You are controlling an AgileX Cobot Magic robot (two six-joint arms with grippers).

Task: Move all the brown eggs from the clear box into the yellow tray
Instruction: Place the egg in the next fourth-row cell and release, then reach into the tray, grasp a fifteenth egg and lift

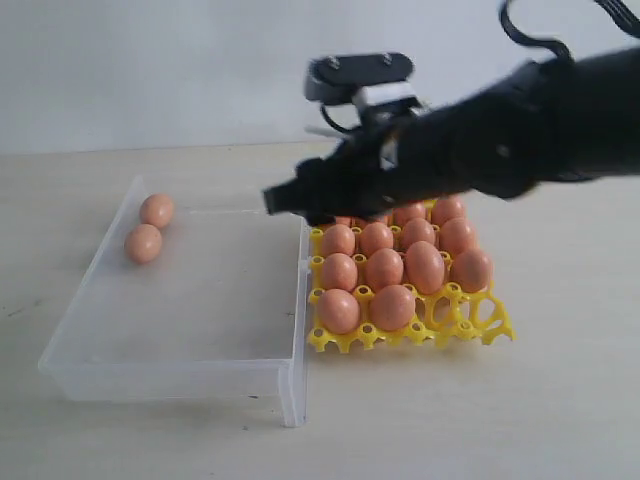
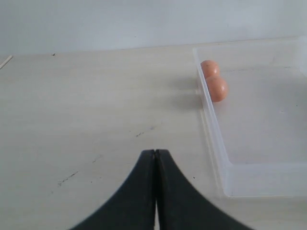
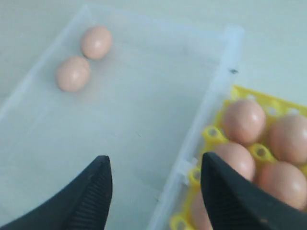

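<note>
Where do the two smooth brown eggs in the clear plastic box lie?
In the exterior view, the brown eggs sit together in the far-left corner of the clear box.

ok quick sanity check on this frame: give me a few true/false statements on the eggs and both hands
1. Two brown eggs lie in the clear box. True.
2. The right hand grips an egg. False: it is open and empty.
3. The left hand is shut, over bare table outside the box. True.
4. The yellow tray is empty. False: most of its cups hold eggs.
</note>
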